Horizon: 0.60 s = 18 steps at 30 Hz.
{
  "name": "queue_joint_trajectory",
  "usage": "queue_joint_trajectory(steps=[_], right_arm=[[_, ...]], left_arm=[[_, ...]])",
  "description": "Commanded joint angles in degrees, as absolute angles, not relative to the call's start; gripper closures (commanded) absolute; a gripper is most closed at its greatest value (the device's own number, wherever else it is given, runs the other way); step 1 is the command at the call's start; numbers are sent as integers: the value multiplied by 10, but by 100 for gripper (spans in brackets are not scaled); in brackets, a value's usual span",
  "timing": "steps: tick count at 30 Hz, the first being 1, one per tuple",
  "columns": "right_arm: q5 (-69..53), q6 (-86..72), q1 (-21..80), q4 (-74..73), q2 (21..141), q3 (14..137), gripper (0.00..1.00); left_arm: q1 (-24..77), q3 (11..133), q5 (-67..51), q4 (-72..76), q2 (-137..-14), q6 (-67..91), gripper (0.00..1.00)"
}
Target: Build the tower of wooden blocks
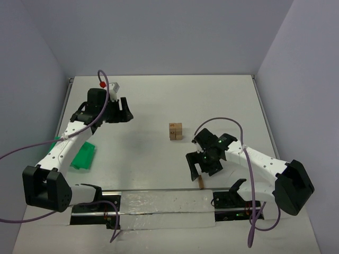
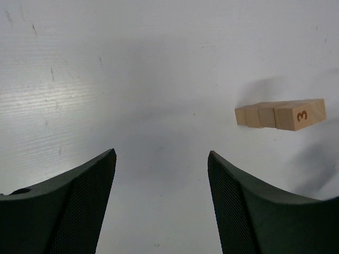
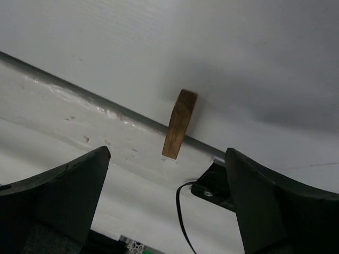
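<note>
Tower point(image 1: 175, 131) stands just right of the desk's point(image 1: 159, 95) middle, a compact cluster two blocks wide. The left wrist view shows it several layers high, with a "3" on the end face. One loose block point(image 3: 180, 123) stands alone at about 5 o'clock from the tower, close to the near edge strip. It leans a little and looks slim from this angle.

The right gripper point(image 3: 167, 153) hangs over that loose block, jaws spread wide with nothing between them. The left gripper point(image 1: 121, 112) is at 9 o'clock from the tower, well apart from it. It is also released and empty, with only bare desk between its jaws.

The step in hand looks like fetching the loose block. The build seems well along, though I cannot tell where the other blocks are. Next, the right arm would need to drop until its jaws straddle the block and square up to its lean. Then it would clench, carry the block toward 11 o'clock and set it flush on the tower. A grip on the narrow, tilted piece could tip it over.

Green tray point(image 1: 85, 155) lies at 8 o'clock on the desk, partly under the left arm. The part that shows holds no blocks; the rest is hidden.
</note>
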<state>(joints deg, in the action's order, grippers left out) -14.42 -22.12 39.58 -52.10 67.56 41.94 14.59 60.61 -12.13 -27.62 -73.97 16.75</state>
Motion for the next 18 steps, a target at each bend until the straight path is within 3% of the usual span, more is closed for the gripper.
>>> queue_joint_trajectory(steps=[1,7,10,18], right_arm=[[-156,-243,408,-510,659,401,0],[-133,-271,389,-505,664,379,2],[-120,-276,373,-498,675,374,16],[-52,-287,369,-490,723,417,24]], left_arm=[[137,655,-115,-279,-749,165,23],[135,663,-120,-273,-773,181,23],[131,664,-124,-272,-782,185,24],[117,667,-132,-274,-792,179,24]])
